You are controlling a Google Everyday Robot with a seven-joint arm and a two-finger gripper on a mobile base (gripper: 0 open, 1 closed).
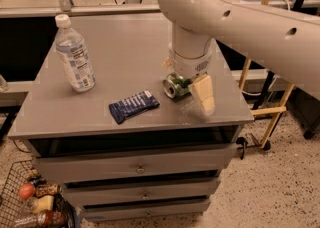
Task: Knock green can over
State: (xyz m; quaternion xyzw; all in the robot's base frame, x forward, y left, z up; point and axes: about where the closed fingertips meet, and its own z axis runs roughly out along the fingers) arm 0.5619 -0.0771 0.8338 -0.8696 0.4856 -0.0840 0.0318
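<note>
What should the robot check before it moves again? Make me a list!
1. Green can knocked over: ok, it looks tipped, silver top facing sideways.
2. Gripper near the can: ok, right against it.
3. Gripper free of the can: ok, open and not holding it.
4. Water bottle safe: ok, upright and far to the left.
5. Blue wrapper out of the way: ok, flat and apart from the can.

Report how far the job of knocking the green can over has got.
Done, it seems: the small green aluminium can lies on its side on the grey cabinet top, silver end toward the camera. In hand: the claw hangs right beside it, near the front right edge. Left: likely only backing the claw away.
</note>
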